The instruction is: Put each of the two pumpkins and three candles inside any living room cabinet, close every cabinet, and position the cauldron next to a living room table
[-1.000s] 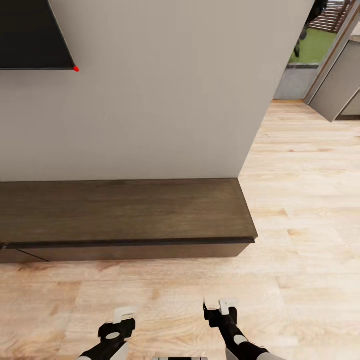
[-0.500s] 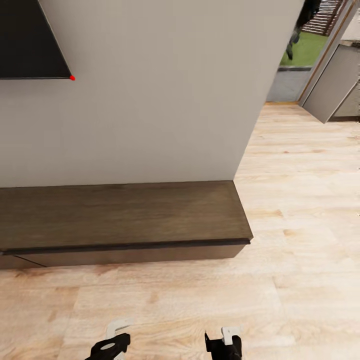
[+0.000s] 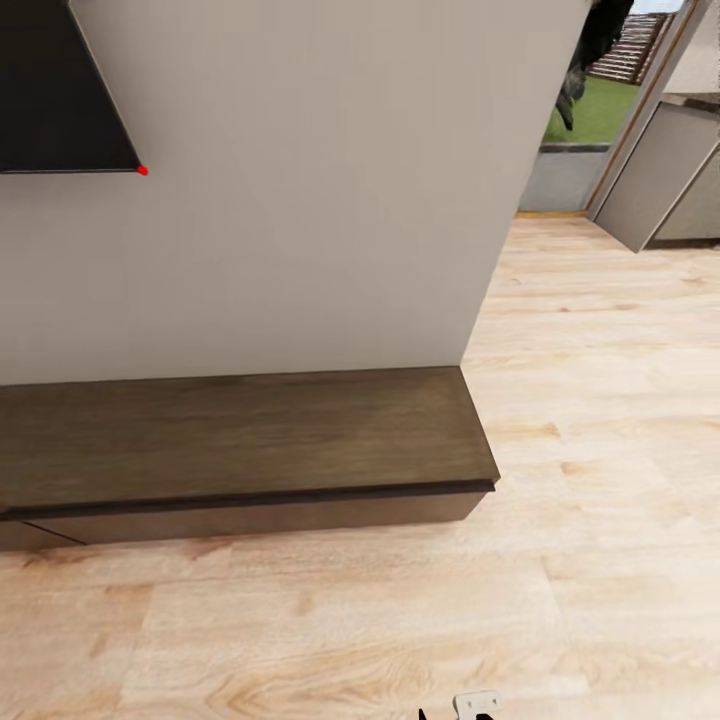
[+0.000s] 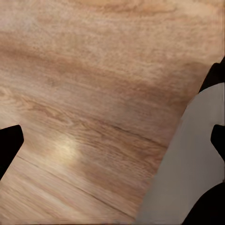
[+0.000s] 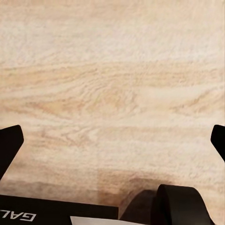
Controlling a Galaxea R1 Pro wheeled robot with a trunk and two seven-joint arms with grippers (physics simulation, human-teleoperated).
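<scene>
I am facing the cabinet, the long low dark-brown unit running from the left edge to right of centre in the head view, set flush against the grey wall. Its fronts look shut, though a thin diagonal seam at the lower left edge might be a drawer slightly proud; I cannot tell. Nothing stands on its top, and I hold nothing, so I judge this a travelling moment, arms tucked low so they clear the furniture.

My right gripper barely pokes in at the bottom edge of the head view: 1 pale fingertip and a dark sliver, too cut off to read the gap there. In the right wrist view, my right fingertips sit at the far edges over bare wood floor, so I read them as spread wide and empty. In the left wrist view, the left fingertips sit likewise apart, empty, with a pale grey part of my own body crossing the lower right.

A dark screen is cropped at the upper left.
</scene>
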